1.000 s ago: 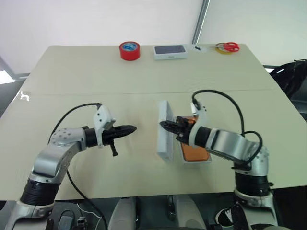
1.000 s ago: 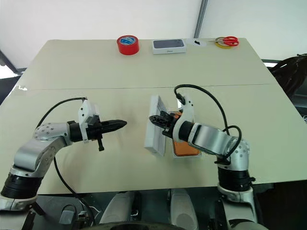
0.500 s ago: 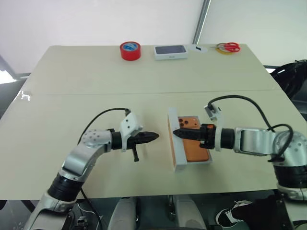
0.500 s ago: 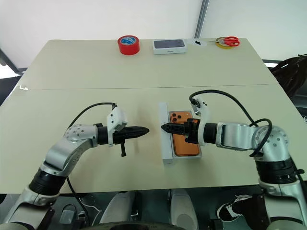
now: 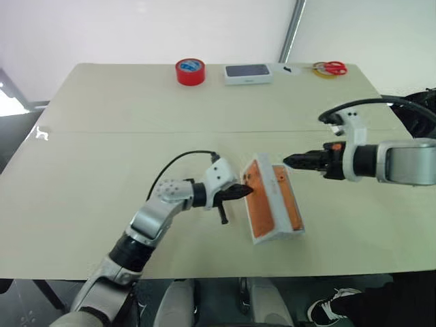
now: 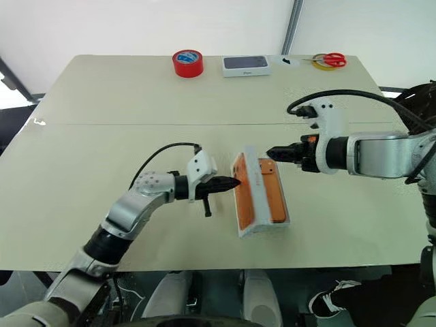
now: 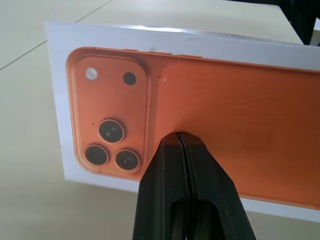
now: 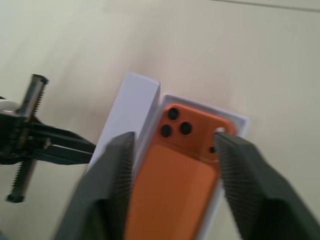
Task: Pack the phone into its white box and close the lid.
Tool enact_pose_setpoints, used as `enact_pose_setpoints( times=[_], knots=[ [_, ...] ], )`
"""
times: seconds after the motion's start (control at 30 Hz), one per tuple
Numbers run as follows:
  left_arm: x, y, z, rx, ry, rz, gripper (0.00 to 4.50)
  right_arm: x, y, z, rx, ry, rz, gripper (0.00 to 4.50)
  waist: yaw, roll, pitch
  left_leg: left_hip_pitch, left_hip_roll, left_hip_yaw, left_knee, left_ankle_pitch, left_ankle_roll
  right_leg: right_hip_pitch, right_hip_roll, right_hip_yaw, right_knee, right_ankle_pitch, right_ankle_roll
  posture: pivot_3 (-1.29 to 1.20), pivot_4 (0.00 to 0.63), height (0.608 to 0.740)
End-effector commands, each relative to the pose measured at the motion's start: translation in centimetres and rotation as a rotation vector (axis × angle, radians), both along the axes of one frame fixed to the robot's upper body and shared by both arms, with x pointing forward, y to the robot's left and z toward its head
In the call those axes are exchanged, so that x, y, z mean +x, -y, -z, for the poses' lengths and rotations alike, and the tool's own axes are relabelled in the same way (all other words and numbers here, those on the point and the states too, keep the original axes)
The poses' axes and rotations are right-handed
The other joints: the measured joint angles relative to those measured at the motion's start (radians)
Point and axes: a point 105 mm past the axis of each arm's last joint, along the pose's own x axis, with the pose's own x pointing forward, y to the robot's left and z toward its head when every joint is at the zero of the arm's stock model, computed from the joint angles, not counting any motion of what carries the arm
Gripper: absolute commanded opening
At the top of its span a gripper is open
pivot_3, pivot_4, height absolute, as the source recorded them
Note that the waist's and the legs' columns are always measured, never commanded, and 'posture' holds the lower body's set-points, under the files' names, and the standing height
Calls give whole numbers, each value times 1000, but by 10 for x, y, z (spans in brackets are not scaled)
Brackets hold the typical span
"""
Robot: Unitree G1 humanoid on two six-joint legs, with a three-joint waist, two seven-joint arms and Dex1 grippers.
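worktop (image 5: 122, 122): pale beige, seam line running across | wall (image 5: 136, 27): plain white, behind far edge | pole (image 5: 293, 30): grey, slanted, rising beyond far edge

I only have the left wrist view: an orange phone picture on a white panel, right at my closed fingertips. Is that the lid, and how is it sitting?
Observer: Yes. The lid stands on its long edge, leaning toward the white box, with the left hand against its printed face.
Operator: Is the phone inside?
Observer: The phone lies flat in the box, back up, cameras at the far end.
Operator: Where's the right hand?
Observer: The right hand hovers above the box, fingers apart, touching nothing.
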Motion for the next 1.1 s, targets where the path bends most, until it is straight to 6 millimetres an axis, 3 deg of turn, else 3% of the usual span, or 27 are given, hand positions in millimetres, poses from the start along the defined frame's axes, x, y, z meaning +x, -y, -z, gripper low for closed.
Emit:
enact_pose_setpoints(
  times=[0.03,0.07,0.23,0.4,0.53,0.67,0.8,1.1],
  knots=[
    [4,10,-8,-9,51,-10,0,1,8,-10,-71,78,-5,421,0,0,0,-1,0,0,0,0,0,-1,0,0,0,0,0,0,150,740],
    [5,12,-8,-10,51,-17,0,1,10,-9,-92,85,-6,36,0,0,0,-1,0,0,0,0,0,-1,0,0,0,1,1,0,150,740],
    [9,10,-11,-28,48,-46,0,1,14,-2,-234,163,-43,36,0,0,0,-1,0,0,0,0,1,-1,0,0,0,1,2,0,150,740],
    [11,-17,-24,-50,48,-85,0,-7,18,25,-432,196,-152,36,-1,0,0,-1,0,-1,0,0,1,-1,0,-1,0,0,0,0,150,740],
    [-7,-38,-22,-4,-3,-17,0,-16,19,46,-490,172,-245,36,-4,0,0,0,0,0,0,0,1,-2,0,0,1,0,0,0,150,740],
    [-28,-47,-7,99,-56,64,0,-20,17,56,-493,160,-290,36,-2,0,0,0,0,0,0,0,1,-2,0,0,1,0,0,0,150,740],
    [-30,-42,11,185,-103,67,0,-22,17,64,-497,141,-310,36,2,0,0,0,0,0,1,0,1,-1,0,0,1,-1,1,0,150,740],
    [-26,-9,19,190,-91,100,0,-30,7,72,-483,127,-358,36,-2,0,0,0,-1,-1,1,0,1,0,0,0,1,0,0,0,150,740]
  ],
)
